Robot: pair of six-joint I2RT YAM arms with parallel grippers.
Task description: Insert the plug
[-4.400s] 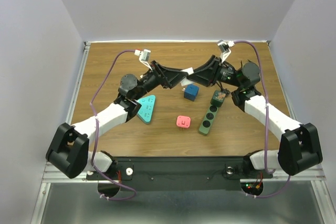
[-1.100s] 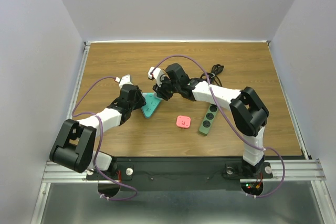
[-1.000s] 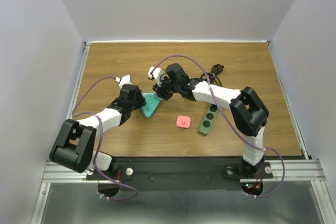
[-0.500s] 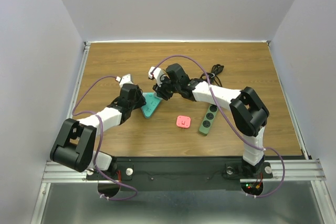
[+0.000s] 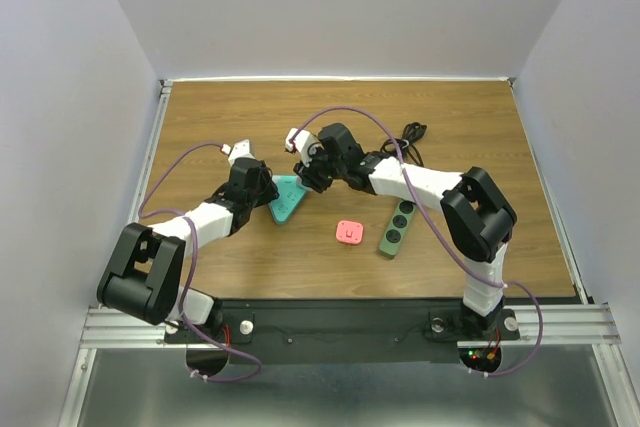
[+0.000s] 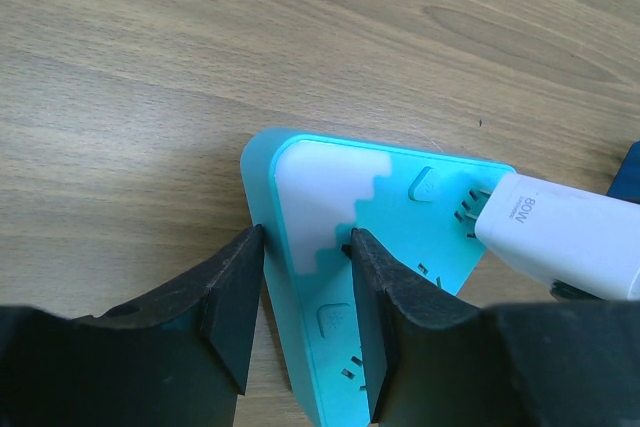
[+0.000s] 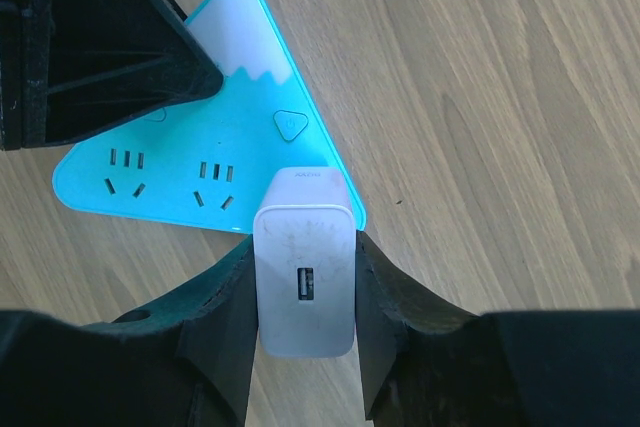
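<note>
The plug [image 7: 305, 267] is a white block charger with a USB port, and my right gripper [image 7: 303, 277] is shut on its sides. Its metal prongs [image 6: 470, 209] meet the face of the teal triangular socket strip [image 6: 400, 207] near one corner; how deep they sit I cannot tell. My left gripper [image 6: 305, 287] is shut across another corner of that strip [image 7: 165, 172], one finger on its side wall and one on its top face. From above, both grippers [image 5: 262, 190] [image 5: 308, 173] meet over the strip [image 5: 285, 202] left of the table's middle.
A pink square block [image 5: 348, 232] lies near the front middle, and a dark green power strip [image 5: 397, 227] lies to its right. A black cable [image 5: 410, 134] is coiled behind the right arm. A dark blue object [image 6: 630, 172] shows at the left wrist view's edge.
A few seconds ago both grippers were raised further back; they have since come down onto the teal strip. Over the last second the right gripper has shifted only slightly.
</note>
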